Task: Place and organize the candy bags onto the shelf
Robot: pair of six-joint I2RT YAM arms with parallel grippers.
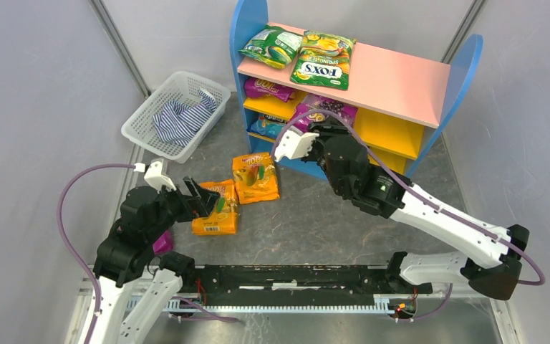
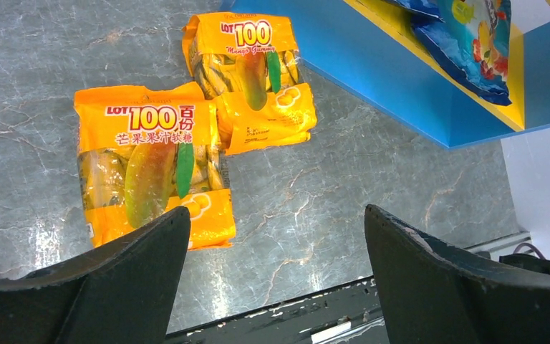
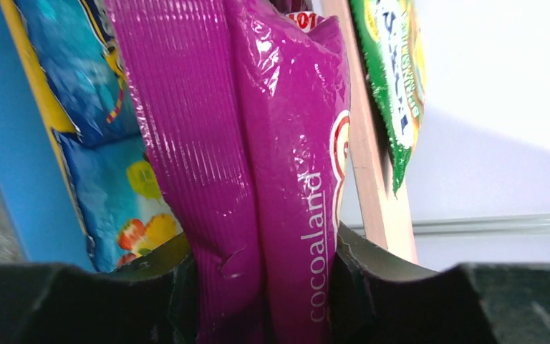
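Note:
The shelf (image 1: 401,79) stands at the back with a green bag (image 1: 271,46) and a FOX'S bag (image 1: 324,60) on its pink top. A purple bag (image 1: 268,89) lies on the yellow board and a blue bag (image 1: 268,126) on the base. My right gripper (image 1: 314,127) is shut on another purple bag (image 3: 258,172) at the shelf's front, by the yellow board. Two orange bags (image 1: 256,176) (image 1: 217,209) lie on the table; they also show in the left wrist view (image 2: 254,72) (image 2: 150,165). My left gripper (image 2: 276,272) is open, hovering near the closer orange bag.
A white mesh basket (image 1: 143,122) with a striped cloth (image 1: 182,118) sits at the back left. A bit of purple (image 1: 163,242) shows under the left arm. Grey walls close in both sides.

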